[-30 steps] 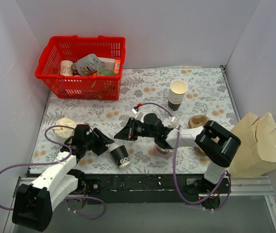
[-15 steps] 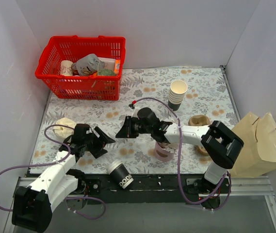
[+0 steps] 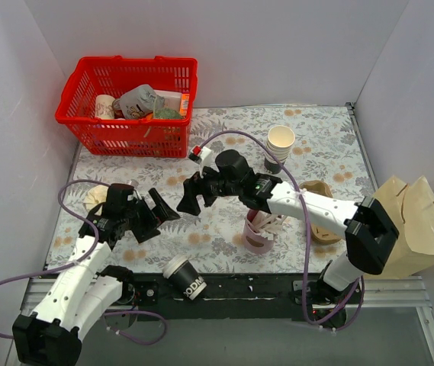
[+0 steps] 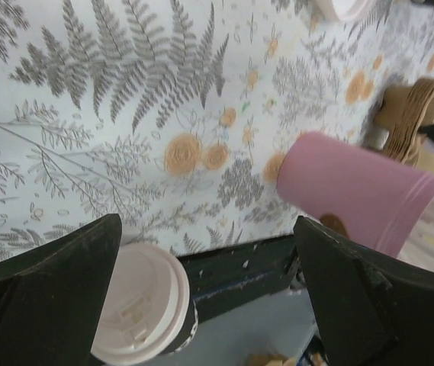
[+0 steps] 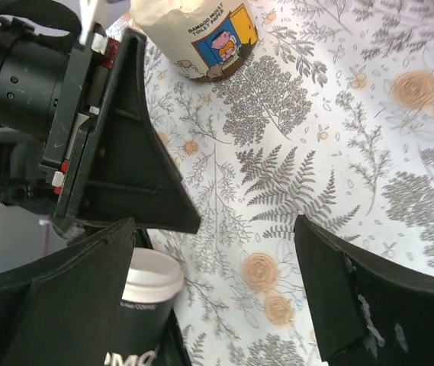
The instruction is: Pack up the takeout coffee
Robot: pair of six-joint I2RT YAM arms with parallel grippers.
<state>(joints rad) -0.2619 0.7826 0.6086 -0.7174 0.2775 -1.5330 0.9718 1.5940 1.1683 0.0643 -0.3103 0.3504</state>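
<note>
Black paper with a white lid: the takeout coffee (image 3: 185, 276) lies on its side at the near edge of the desk (image 3: 217, 130), partly on the black front rail, its lid pointing toward the left arm. Neither tool touches it.

The left tool (image 3: 155, 217) hangs just beyond the cup with its fingers spread wide apart and nothing between them. In the left wrist view the white lid (image 4: 142, 313) shows below the left finger.

The right tool (image 3: 190, 200) faces the left tool over the floral cloth, likewise spread wide and gripping nothing.

A pink cup (image 3: 261, 232) stands to the right of both tools, under the right forearm, and holds white sticks.

A wrapped roll of toilet paper (image 5: 197, 34) sits behind the left tool.

A tan paper bag (image 3: 407, 229) stands off the desk's right edge; its contents cannot be seen.

Farther back, a stack of lidless cream cups (image 3: 280, 146) stands upright.

At the far left corner, a red basket (image 3: 87, 99) holds a grey pouch, a pale cup and an orange-edged packet.
</note>
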